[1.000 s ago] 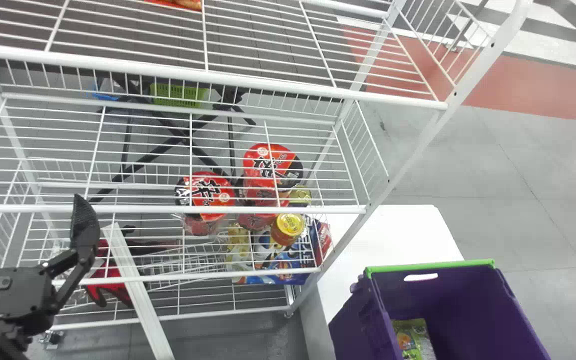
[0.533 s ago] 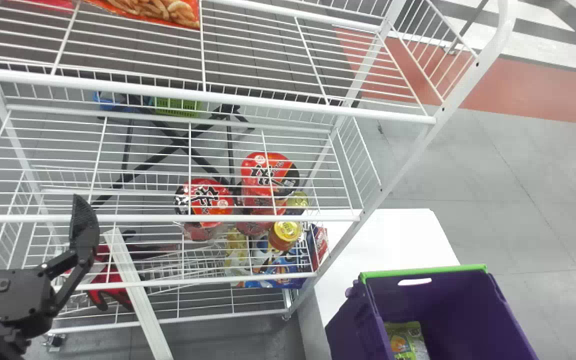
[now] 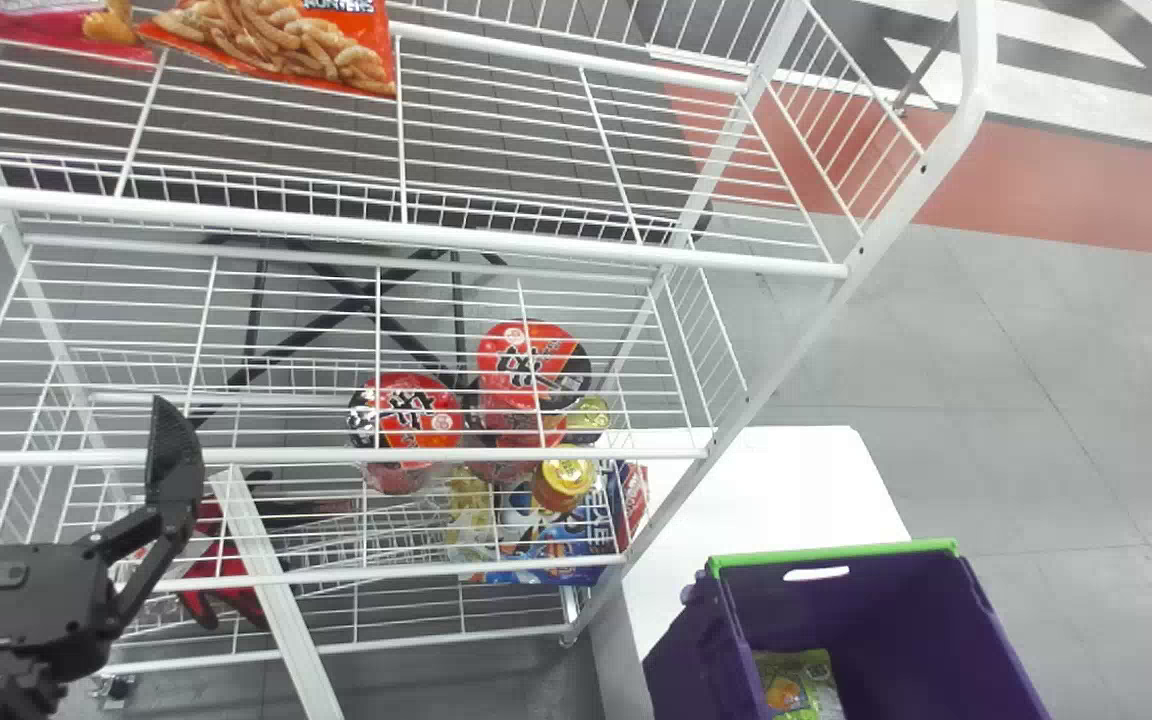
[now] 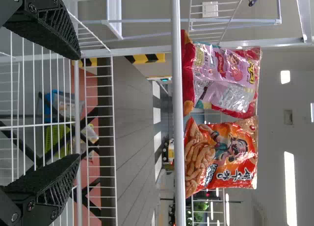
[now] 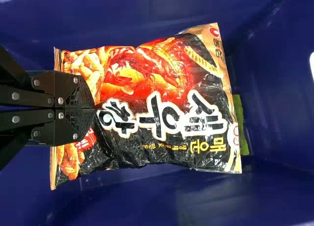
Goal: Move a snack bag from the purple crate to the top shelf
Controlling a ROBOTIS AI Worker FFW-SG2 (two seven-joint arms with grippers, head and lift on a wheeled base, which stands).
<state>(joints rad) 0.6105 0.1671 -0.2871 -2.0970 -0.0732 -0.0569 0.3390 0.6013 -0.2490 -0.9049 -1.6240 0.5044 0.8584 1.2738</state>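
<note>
Right gripper [image 5: 93,108]: jaws closed on a dark-and-orange snack bag [image 5: 167,103], pinched near one end, bag within the purple crate [image 3: 896,610]. Past the bag, a green packet [image 5: 239,124] in the same crate. Crate beside the white wire rack [image 3: 806,345], near a white bench [image 3: 756,500]; cannot tell if it rests on that. Left gripper [image 3: 66,400] in front of the rack, jaws wide apart. Top shelf [image 3: 496,245] carries an orange bag [image 3: 286,45] and a pink bag [image 3: 46,28], side by side. Lower down: red noodle tubs [image 3: 406,410], a yellow-lidded jar [image 3: 566,477].
</note>
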